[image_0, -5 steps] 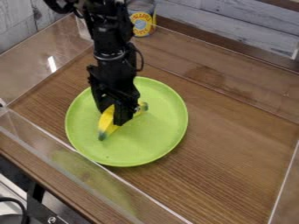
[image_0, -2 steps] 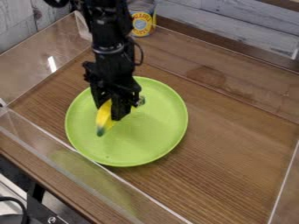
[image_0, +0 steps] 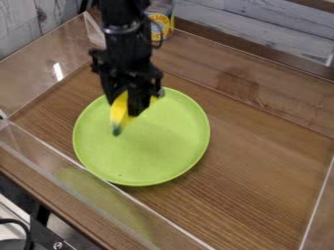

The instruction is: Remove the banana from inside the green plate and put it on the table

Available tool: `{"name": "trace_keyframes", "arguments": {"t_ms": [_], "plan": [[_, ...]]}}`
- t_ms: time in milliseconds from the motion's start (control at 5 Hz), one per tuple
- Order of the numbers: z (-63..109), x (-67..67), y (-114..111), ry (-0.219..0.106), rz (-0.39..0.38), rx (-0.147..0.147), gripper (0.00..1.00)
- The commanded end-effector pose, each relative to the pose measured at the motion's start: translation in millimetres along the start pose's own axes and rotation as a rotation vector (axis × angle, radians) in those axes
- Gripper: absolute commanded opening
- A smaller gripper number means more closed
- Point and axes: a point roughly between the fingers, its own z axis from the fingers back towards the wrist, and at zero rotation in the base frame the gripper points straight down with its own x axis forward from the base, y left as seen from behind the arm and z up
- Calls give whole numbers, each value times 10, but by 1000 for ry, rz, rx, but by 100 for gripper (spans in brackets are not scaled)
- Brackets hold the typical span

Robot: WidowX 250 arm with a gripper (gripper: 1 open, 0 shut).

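The lime-green plate (image_0: 163, 146) lies on the brown wood-grain table (image_0: 261, 127), left of the middle. My black gripper (image_0: 127, 100) points down over the plate's upper left part. It is shut on the small yellow banana (image_0: 120, 115), which hangs from the fingers above the plate, its dark lower tip pointing down and clear of the plate's surface.
Low clear acrylic walls (image_0: 39, 59) border the table on all sides. A yellow-labelled can (image_0: 160, 26) stands behind the far wall, partly hidden by the arm. Bare wood stretches to the right of the plate and in front of it.
The gripper has risen with the banana in it, lifting the fruit off the plate. The plate has stayed in place.
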Motion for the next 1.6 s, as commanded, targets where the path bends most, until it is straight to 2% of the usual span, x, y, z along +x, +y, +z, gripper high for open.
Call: {"name": "trace_keyframes", "arguments": {"t_ms": [0, 400, 1400], "plan": [[278, 108, -224, -72, -7, 2, 0], [287, 198, -779, -69, -52, -17, 0], [376, 168, -1215, -59, -130, -60, 0]]}}
